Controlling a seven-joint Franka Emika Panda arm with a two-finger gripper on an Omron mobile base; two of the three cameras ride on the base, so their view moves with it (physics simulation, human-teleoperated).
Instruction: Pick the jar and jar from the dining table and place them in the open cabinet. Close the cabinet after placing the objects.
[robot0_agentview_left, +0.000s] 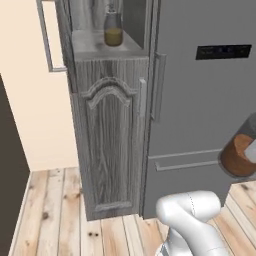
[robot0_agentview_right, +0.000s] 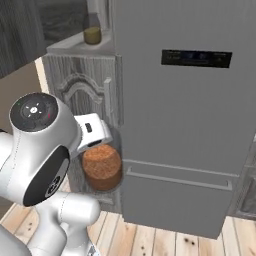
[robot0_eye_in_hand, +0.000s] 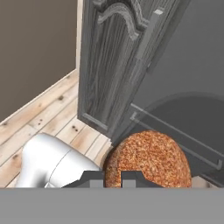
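Cabinet (robot0_agentview_left: 107, 135): upper door swung open leftward, lower door closed, fridge (robot0_agentview_left: 210, 110) flush against right side. Olive-yellow jar (robot0_agentview_left: 113, 31) upright on cabinet shelf near front edge, free shelf space beside it. Reddish-brown jar (robot0_agentview_right: 102, 167) roughly upright, tilted only a little, in air before fridge. Gripper (robot0_eye_in_hand: 113, 177) clamped on reddish-brown jar.

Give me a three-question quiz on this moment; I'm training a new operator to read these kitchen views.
1. True or false: the jar with olive-yellow filling already stands in the open cabinet.
2. What do the fingers hold?
A. the jar with reddish-brown filling
B. a mug
C. nothing
3. Which appliance stands directly beside the cabinet?

Key: 1 true. 2 A. 3 the grey fridge.
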